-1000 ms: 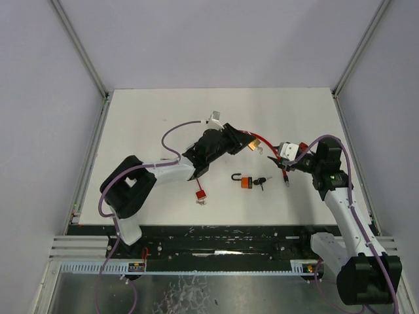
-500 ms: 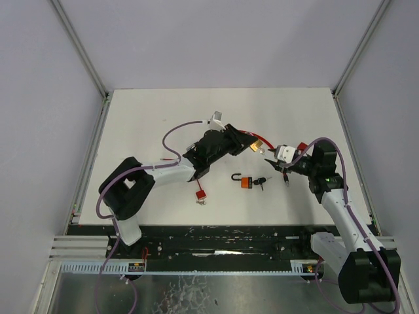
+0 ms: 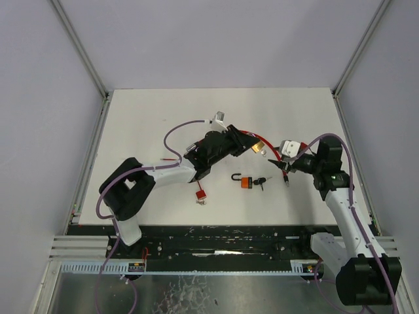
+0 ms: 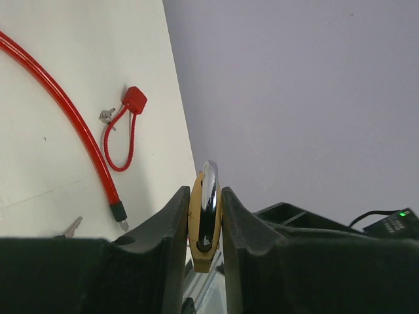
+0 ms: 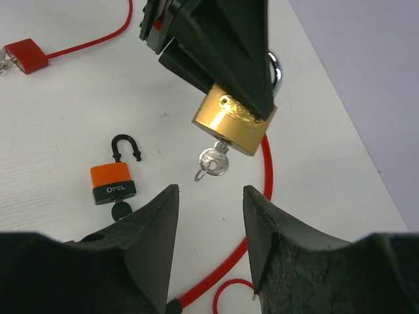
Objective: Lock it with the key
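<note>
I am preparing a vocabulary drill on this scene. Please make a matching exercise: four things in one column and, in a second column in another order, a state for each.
Column one
1. brass padlock
2. orange padlock
3. right gripper
4. red cable

Column two
a. open, holding nothing
b. lies on the table as a long curve
c. clamped in the left gripper, key in it
d. lies on the table, shackle open

Pairs: 1-c; 2-d; 3-a; 4-b

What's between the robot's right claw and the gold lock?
In the right wrist view, the silver key sticking out of the gold padlock sits between it and the right gripper, with the red cable and white table beneath.
</note>
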Controlling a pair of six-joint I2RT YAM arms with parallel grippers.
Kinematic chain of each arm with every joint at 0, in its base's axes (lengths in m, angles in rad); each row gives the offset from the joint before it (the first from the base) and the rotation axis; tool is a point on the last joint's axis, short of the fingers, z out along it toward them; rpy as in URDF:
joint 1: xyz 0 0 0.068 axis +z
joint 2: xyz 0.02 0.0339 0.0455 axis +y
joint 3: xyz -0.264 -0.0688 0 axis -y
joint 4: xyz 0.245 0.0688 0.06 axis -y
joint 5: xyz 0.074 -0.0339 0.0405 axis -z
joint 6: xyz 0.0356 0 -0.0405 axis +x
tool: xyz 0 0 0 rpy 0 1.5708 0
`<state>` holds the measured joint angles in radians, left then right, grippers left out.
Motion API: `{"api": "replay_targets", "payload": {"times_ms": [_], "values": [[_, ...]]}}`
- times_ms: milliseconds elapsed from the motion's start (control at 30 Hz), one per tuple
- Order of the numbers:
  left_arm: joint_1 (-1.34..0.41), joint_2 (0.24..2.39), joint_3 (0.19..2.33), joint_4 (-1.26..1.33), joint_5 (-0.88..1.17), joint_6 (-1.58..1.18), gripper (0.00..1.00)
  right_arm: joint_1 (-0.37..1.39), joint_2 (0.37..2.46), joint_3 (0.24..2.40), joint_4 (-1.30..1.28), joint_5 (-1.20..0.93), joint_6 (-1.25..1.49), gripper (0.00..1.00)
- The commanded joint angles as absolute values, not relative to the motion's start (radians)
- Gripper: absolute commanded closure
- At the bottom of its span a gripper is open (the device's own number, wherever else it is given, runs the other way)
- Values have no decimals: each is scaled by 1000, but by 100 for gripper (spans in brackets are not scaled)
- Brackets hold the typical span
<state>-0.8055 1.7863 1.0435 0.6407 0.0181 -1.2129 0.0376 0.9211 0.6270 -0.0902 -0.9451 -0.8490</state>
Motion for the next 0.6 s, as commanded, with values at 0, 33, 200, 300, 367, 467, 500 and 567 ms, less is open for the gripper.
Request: {"api": "replay_targets", "payload": {"times_ms": [0,33,200,300,367,467,500,567], "values": [[-813,1755,1075,796,-15,-1120,100,-4,876,730,-214,-1007,-831,50],[-814,1760,1077,808,-11,-1099,100,-9,873,739,-235,-1017,-832,49],[-811,1789,1023,1069,78,-907,100,-40,864,760,-273,-1067,-773,48],[-794,1821,990,1274,187,-808,100,-74,861,784,-264,-1100,-659,45],[-765,1850,1010,1347,347,-791,100,-99,863,794,-258,-1153,-598,45],[-716,1920,1047,1552,589,-788,100,-109,861,791,-225,-1200,-502,43],[-698,1947,1065,1604,653,-820,100,-109,860,785,-211,-1209,-483,43],[-678,1982,1113,1608,744,-843,100,-109,871,759,-152,-1233,-433,43]]}}
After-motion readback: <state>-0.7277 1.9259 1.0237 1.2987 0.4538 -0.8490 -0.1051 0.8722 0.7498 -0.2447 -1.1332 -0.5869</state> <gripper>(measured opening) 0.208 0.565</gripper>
